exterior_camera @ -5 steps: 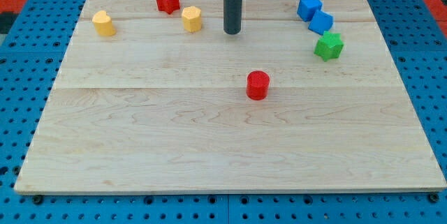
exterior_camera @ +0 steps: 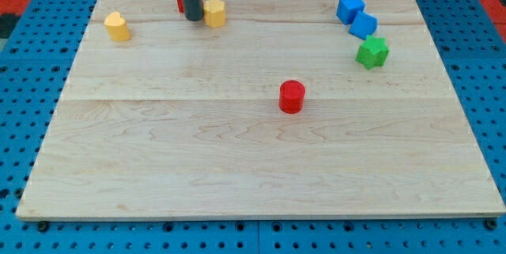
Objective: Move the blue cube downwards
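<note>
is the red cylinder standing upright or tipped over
Upright: the red cylinder shows its round flat top facing up, standing alone mid-board.

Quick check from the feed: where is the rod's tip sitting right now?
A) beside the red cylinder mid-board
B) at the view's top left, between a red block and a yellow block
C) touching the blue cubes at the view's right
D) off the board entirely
B: my tip stands at the view's top left, hiding most of the red block, with the yellow block just to its right.
</note>
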`<action>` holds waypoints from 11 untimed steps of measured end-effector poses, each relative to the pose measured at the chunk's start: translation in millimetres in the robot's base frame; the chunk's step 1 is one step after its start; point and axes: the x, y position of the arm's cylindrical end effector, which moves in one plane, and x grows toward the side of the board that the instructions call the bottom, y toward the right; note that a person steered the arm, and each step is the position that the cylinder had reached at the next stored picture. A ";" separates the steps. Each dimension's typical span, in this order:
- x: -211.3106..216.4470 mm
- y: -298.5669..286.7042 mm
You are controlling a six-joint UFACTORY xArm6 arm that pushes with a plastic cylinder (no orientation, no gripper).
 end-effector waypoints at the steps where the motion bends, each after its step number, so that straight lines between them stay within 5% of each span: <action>1: -10.2 40.9; 2: -12.3 119.8; 3: -6.2 113.1; 4: 3.5 177.9; 7: -58.4 279.9; 10: 46.1 220.6; 11: 31.8 201.4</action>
